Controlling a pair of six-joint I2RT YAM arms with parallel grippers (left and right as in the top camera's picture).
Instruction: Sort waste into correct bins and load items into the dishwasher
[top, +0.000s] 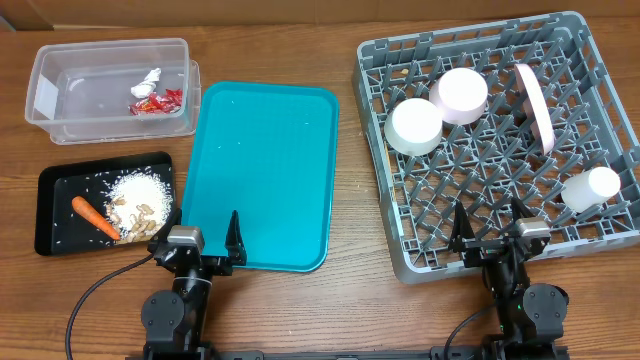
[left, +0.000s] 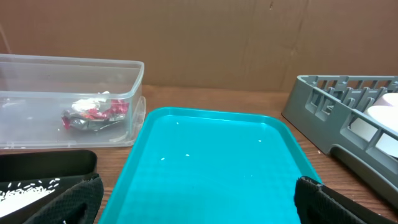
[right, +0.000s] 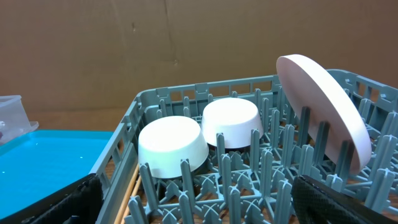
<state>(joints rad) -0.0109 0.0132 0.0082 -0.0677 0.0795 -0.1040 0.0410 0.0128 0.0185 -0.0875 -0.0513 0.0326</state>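
The left pincer (left: 196, 200) and right pincer (top: 488, 228) gape empty, the snack wrapper (left: 99, 115) in the clear tub (left: 134, 74) ahead-left of the left one and bowls (right: 173, 146), plate (right: 323, 106) and cup (top: 592, 188) in the dish rack (top: 470, 38) just ahead of the right, so finishing well likely means parking clear, nudging nothing.

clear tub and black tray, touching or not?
Apart. The overhead view shows a strip of bare wooden table running between the near edge of the clear tub and the far edge of the black tray.
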